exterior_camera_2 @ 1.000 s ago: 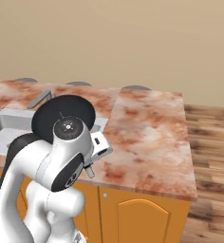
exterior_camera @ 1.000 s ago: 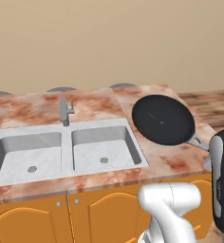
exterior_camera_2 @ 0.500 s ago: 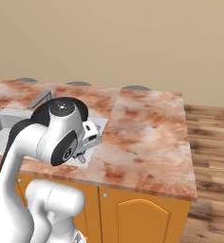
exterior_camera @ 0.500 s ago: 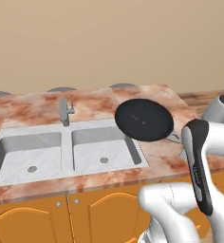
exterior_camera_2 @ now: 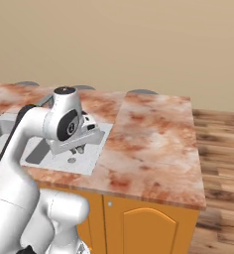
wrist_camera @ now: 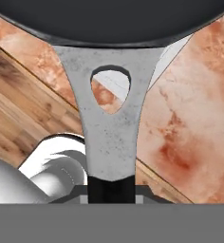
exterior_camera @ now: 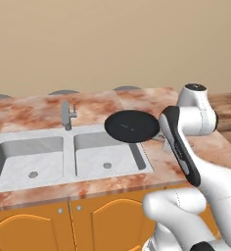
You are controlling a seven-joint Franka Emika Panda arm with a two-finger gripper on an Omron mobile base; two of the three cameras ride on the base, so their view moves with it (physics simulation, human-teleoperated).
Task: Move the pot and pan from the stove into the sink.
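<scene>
Black, flat and round: the pan point(exterior_camera: 132, 126), centre of the left base view, held above the tabletop point(exterior_camera: 34, 110) and overlapping the upper right corner of the sink point(exterior_camera: 63, 156). Whitish, stone-like double basin across the left half of that frame, grey faucet point(exterior_camera: 66, 115) upright behind the divider between the two bowls. White arm rising from the lower right and bending over toward the pan's right side, hiding the handle there. Orange cabinet doors point(exterior_camera: 63, 220) along the bottom. Wooden floor point(exterior_camera: 227, 110) at the far right edge.

Right base view: white arm at the left, gripper point(exterior_camera_2: 79, 147) just below the round dark-faced wrist joint, left of centre, pointing away over the sink's edge point(exterior_camera_2: 96, 149). Marbled reddish tabletop point(exterior_camera_2: 153, 144) spreading across the middle, plank floor point(exterior_camera_2: 220, 163) at the right, orange cabinet point(exterior_camera_2: 144, 228) below. Pan mostly hidden behind the arm.

Hand view: pan's dark rim point(wrist_camera: 109, 23) arching across the top, its grey metal handle point(wrist_camera: 109, 133) running straight down the middle, with a teardrop hole near the top. Gripper point(wrist_camera: 111, 190) at the bottom centre, clenched on the lower end of that handle. Reddish tabletop point(wrist_camera: 190, 128) at the right, wooden floor point(wrist_camera: 23, 95) at the left.
</scene>
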